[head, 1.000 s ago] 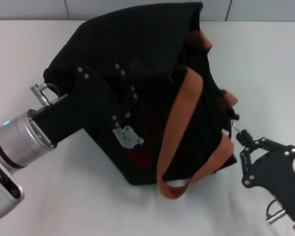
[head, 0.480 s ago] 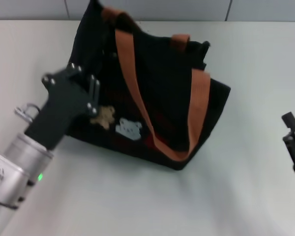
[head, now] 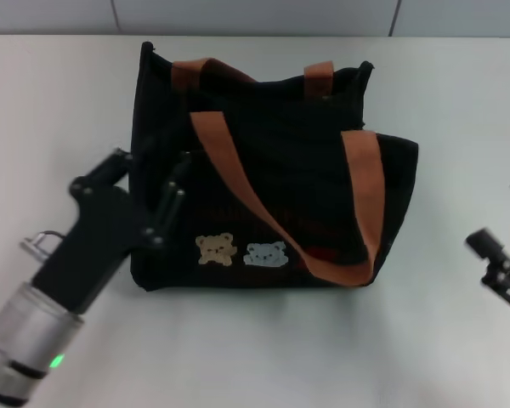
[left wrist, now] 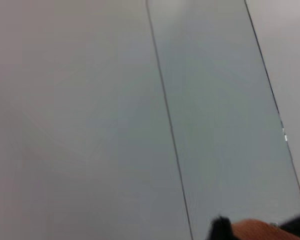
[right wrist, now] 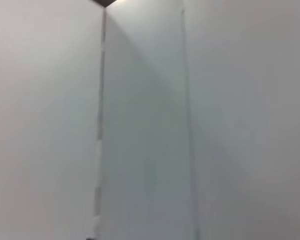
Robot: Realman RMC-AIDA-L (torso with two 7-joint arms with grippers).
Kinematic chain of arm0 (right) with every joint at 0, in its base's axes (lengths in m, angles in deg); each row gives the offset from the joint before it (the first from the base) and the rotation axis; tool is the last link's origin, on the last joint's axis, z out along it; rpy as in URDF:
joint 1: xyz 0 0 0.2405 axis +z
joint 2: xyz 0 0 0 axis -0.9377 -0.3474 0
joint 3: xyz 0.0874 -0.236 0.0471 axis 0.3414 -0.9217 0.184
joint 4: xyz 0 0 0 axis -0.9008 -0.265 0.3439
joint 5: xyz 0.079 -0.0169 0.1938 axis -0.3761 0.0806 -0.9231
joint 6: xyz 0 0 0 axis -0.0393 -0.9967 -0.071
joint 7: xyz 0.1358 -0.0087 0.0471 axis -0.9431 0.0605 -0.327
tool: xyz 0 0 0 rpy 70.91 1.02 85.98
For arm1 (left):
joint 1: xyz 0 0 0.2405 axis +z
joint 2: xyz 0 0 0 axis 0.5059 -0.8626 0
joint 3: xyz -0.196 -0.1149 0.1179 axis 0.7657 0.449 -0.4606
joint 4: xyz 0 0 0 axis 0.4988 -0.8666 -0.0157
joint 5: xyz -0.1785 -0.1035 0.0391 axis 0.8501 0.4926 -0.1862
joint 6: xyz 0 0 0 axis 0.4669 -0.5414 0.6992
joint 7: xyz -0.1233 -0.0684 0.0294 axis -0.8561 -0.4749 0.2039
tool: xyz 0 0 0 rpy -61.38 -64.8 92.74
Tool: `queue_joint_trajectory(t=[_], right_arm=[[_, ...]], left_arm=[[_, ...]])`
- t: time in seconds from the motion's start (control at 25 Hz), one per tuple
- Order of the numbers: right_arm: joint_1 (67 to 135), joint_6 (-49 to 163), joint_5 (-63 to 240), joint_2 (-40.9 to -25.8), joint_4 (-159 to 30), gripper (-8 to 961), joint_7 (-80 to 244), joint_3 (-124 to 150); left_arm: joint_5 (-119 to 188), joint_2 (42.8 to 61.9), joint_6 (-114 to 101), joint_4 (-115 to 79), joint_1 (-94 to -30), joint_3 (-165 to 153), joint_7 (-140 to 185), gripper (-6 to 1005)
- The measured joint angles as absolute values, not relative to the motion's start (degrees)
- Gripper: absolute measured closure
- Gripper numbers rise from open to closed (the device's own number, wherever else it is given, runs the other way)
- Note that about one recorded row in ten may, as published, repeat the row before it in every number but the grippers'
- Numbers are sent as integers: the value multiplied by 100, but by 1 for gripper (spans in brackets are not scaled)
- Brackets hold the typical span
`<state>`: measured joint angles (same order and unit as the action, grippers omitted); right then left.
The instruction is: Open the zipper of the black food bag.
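The black food bag (head: 272, 161) stands upright mid-table, with two orange-brown handles (head: 238, 187) and tan and pale-blue bear patches (head: 240, 252) on its front. Its zipper does not show along the top edge. My left gripper (head: 153, 159) is open at the bag's front left corner, one finger either side of that edge in the head view; I cannot tell whether it touches. My right gripper (head: 503, 214) is open at the table's right edge, well clear of the bag. The left wrist view catches only a sliver of orange handle (left wrist: 257, 230).
The white table (head: 263, 348) spreads all round the bag. Grey wall panels (head: 255, 15) run behind it, and they fill both wrist views.
The bag went from tipped and held by both grippers to standing upright, bear patches facing me. My right gripper has pulled away to the right edge. My left gripper has let go and moved lower.
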<state>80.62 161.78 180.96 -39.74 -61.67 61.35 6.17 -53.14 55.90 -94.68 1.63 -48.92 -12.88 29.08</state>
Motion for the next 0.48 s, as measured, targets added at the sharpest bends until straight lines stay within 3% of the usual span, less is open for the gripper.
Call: queue_joint_trajectory(t=[0.48], right_arm=[[8590, 16143, 19464, -3973, -5503, 135, 5227, 624]], left_arm=[[-5329, 5572, -11178, -2318, -3929, -2638, 401, 393]])
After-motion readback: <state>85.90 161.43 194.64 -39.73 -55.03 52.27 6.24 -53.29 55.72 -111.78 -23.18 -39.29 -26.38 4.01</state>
